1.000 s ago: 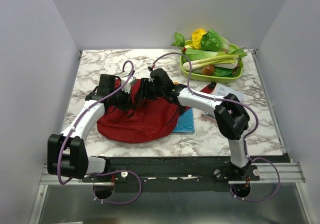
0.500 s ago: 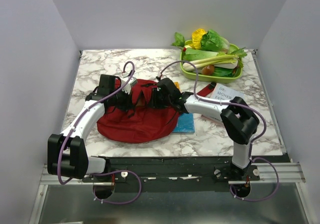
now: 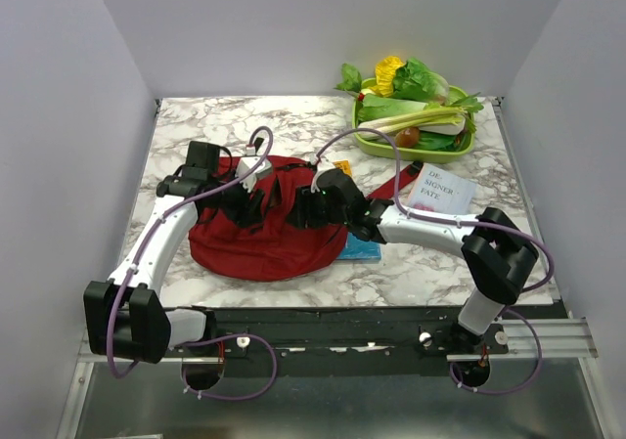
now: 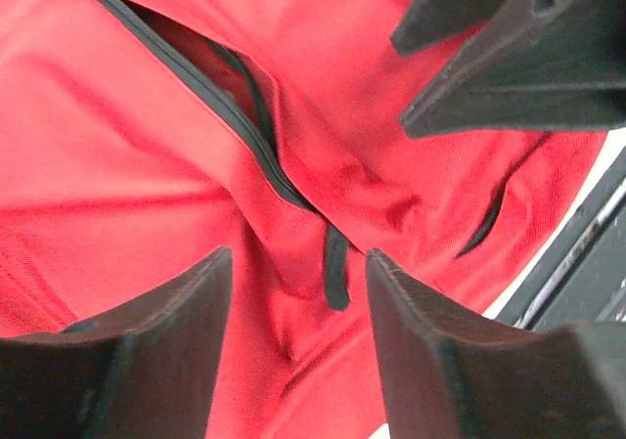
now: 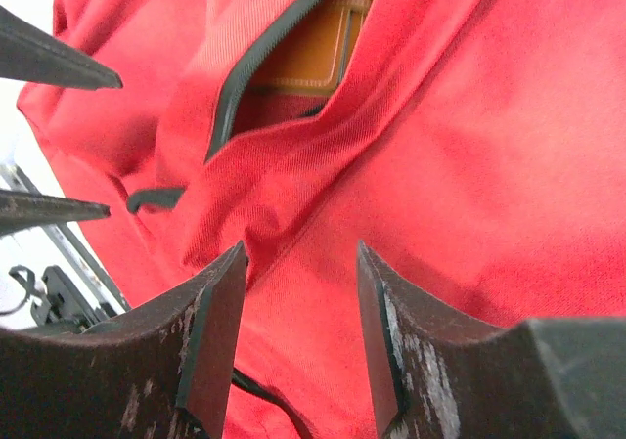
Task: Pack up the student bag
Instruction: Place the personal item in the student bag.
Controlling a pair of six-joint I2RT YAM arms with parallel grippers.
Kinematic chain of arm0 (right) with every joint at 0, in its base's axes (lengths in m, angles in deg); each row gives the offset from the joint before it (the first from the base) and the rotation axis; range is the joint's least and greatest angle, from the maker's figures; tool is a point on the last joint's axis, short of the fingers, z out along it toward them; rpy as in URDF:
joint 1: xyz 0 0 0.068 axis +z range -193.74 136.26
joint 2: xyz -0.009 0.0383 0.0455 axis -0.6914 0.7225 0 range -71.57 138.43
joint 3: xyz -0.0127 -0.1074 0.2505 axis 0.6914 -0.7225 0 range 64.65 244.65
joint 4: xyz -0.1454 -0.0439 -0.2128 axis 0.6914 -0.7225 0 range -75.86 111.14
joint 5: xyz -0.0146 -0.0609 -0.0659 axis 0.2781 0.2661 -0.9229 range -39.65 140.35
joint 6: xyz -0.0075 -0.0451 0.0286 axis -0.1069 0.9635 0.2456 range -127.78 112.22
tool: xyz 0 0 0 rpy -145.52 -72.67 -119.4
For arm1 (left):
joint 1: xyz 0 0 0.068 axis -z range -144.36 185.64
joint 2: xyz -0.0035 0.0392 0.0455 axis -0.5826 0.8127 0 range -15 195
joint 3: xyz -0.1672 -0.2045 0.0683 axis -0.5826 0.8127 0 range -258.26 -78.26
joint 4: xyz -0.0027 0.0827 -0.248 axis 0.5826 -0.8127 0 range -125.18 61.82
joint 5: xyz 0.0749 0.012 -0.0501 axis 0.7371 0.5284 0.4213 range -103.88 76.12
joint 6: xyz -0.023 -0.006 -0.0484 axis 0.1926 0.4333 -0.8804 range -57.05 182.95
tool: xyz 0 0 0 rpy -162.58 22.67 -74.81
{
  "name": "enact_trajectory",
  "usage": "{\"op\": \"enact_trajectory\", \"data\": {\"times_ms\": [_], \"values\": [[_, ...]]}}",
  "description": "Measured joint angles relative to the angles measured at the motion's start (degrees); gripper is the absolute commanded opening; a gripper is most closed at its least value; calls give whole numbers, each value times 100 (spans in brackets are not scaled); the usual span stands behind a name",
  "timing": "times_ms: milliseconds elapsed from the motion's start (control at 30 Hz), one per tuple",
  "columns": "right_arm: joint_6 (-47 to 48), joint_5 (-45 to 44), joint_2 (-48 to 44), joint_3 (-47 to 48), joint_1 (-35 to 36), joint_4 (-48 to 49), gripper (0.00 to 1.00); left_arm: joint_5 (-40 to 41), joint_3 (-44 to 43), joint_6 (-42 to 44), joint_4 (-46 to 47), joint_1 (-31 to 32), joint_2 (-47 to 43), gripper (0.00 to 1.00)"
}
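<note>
The student bag (image 3: 264,239), dark red fabric, lies flat on the marble table between both arms. My left gripper (image 3: 256,204) hovers open just over it; in the left wrist view (image 4: 298,263) a fold of red cloth and a black zip pull (image 4: 335,275) lie between the spread fingers, unclamped. My right gripper (image 3: 305,209) is open too, close above the bag (image 5: 469,165), with its jaws (image 5: 299,263) apart over bare fabric. A zip opening (image 5: 245,87) gapes and shows something orange-brown (image 5: 313,48) inside. A red strap (image 3: 396,180) trails to the right.
A blue flat item (image 3: 360,248) pokes out from under the bag's right edge, beneath my right forearm. A white printed booklet (image 3: 438,190) lies to the right. A green tray (image 3: 460,146) of vegetables stands at the back right. The two grippers sit very close together.
My left gripper has opened and let go of the bag's fabric. My right gripper has slid toward the near side over the bag, its elbow swinging right and uncovering the booklet.
</note>
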Motion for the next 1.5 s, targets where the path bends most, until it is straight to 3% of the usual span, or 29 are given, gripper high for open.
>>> {"op": "enact_trajectory", "data": {"times_ms": [300, 733, 833, 967, 1033, 1500], "values": [[-55, 2, -68, -468, 90, 105, 56, -116, 61, 1425, -1099, 0, 131, 45], [-125, 4, -168, -540, 87, 210, 55, -120, 105, 1646, -1001, 7, 435, 41], [-131, 2, -168, -540, 87, 210, 54, -122, 111, 1585, -894, 35, 503, 30], [-140, 2, -168, -542, 87, 210, 54, -118, 116, 1519, -789, 138, 608, 6], [-142, 2, -170, -553, 87, 214, 53, -118, 116, 1491, -763, 212, 634, 1], [-146, 334, -256, -846, 330, 881, 54, 13, 116, 1294, -568, 280, 625, 0]]}}
